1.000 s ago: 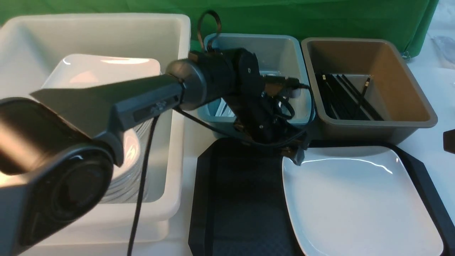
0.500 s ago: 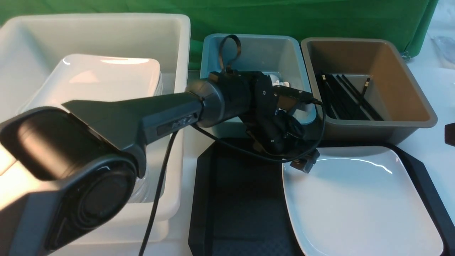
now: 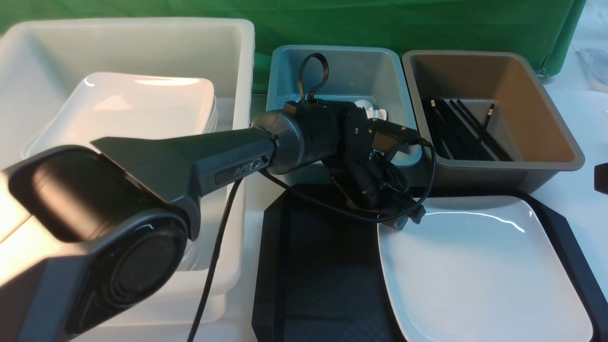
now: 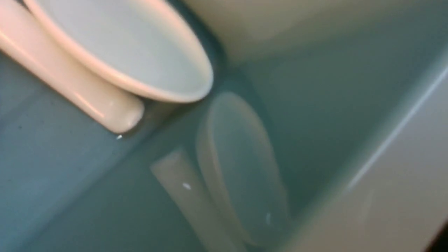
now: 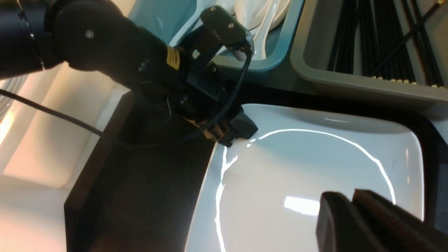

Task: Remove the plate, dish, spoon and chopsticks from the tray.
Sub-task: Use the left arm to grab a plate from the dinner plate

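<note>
1. White tub [image 3: 142, 42] held stacked crockery [image 3: 142, 99]
2. Blue tub [image 3: 332, 49] held spoons [image 5: 259, 14]; brown tub [image 3: 532, 104], chopsticks [image 3: 460, 135]
3. Black tray [image 3: 323, 266] bore the plate [image 3: 475, 275]
4. Left gripper [image 3: 403, 219] sat at the plate's corner, jaws unclear; right gripper [image 5: 351, 211] closed, empty

Bright overhead light throws curved glare streaks across the plate [image 5: 315, 168]. The left wrist view is soft and blurred throughout. In the front view, the near left arm [image 3: 95, 223] is unfocused and the white tub [image 3: 142, 42] washed out.

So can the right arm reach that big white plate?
Probably yes: the right tool hangs near the plate's open right side, nothing lies on it; the left tool only crowds its far left corner.
</note>
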Tool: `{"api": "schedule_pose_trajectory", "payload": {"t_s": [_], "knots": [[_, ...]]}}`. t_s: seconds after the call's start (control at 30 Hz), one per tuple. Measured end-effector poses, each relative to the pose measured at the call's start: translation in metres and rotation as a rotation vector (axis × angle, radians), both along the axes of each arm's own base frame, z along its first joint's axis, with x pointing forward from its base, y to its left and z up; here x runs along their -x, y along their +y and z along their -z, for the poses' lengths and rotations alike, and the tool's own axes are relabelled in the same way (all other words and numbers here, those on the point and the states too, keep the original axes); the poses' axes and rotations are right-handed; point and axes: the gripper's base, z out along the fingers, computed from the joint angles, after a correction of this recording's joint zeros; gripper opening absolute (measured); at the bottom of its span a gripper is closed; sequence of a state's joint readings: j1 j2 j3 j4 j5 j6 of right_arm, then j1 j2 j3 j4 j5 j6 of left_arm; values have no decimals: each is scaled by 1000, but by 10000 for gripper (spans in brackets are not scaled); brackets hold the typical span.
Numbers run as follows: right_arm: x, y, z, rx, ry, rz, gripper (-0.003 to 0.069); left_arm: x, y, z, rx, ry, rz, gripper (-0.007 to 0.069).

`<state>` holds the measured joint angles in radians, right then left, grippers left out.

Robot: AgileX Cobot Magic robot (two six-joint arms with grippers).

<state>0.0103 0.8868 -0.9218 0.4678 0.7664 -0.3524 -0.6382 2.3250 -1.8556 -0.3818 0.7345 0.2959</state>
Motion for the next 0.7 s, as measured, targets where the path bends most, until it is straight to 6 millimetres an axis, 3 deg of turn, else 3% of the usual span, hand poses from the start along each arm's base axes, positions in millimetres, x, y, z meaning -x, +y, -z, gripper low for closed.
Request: {"api": "schedule_pose_trajectory", "payload": {"t_s": [0.07, 0.27, 0.47, 0.5, 0.7], "knots": [[0, 0, 0, 0, 0, 0, 91, 0, -1, -1, 12, 17, -11, 181], [0, 0, 0, 0, 0, 0, 91, 4, 2, -17, 11, 23, -13, 154], [0, 0, 0, 0, 0, 0, 91, 9, 6, -50, 16, -37, -5, 103], [0, 0, 0, 1, 0, 0, 91, 11, 8, -64, 22, -55, 1, 79], [0, 0, 0, 1, 0, 0, 91, 18, 16, -91, -7, -98, 25, 55]]}}
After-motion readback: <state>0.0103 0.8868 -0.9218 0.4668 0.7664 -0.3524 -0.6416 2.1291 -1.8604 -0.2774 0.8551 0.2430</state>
